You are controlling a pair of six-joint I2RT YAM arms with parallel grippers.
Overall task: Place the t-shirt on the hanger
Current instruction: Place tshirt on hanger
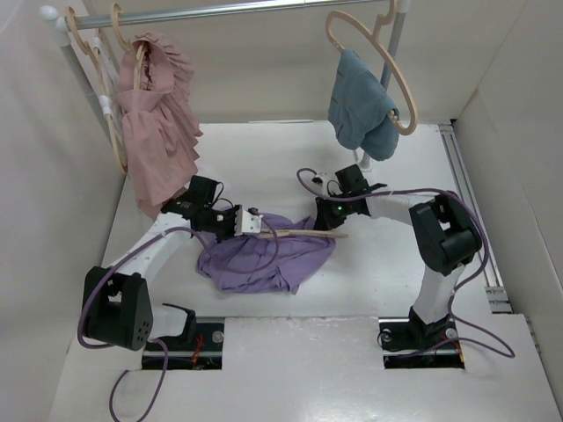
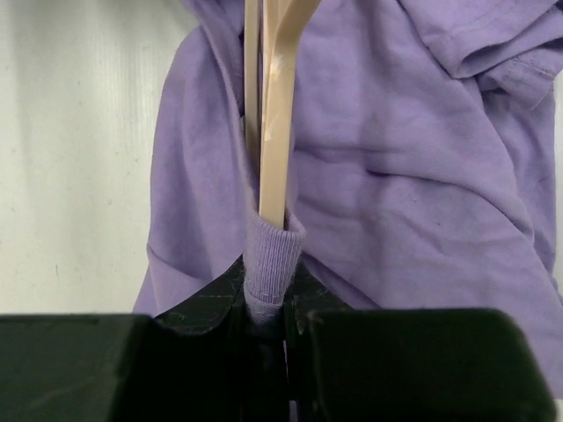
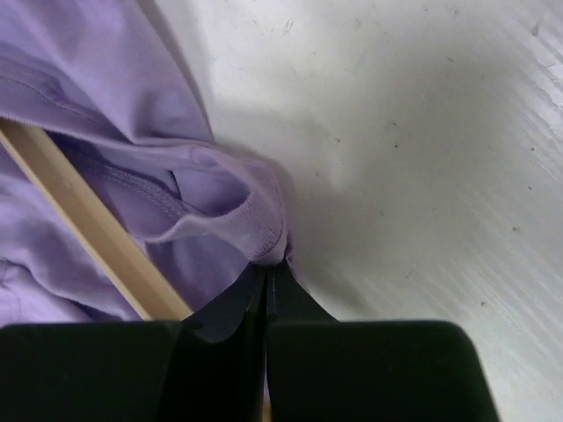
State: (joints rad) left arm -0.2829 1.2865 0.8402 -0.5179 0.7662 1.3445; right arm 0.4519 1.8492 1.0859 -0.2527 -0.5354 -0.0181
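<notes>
- Closest up in the left wrist view: the left gripper (image 2: 268, 308) is clamped tight on the end of the hanger (image 2: 280, 132). A ribbed band of the t-shirt (image 2: 396, 176) is wrapped round that end like a little sock, so cloth and wood are both in the pinch.
- From there the hanger's pale beige bars run straight away from the jaws, lying against the purple fabric.
- In the right wrist view the right gripper (image 3: 266, 281) is closed, with a stitched edge of the t-shirt nipped at its very tips. The hanger passes just beside it on the left and isn't in that grip.
- From the top, the t-shirt is a crumpled heap on the white table (image 1: 264, 149), in the middle between the two arms and a bit nearer the left one.
- The left gripper sits at the heap's upper left edge and the right gripper at its upper right corner. The hanger lies roughly level across the top of the fabric between them.
- At the back, a rail (image 1: 229, 10) carries a pink garment (image 1: 158, 132) on the left and a blue garment (image 1: 361, 110) on the right. Both are on similar hangers, well apart from the purple one.
</notes>
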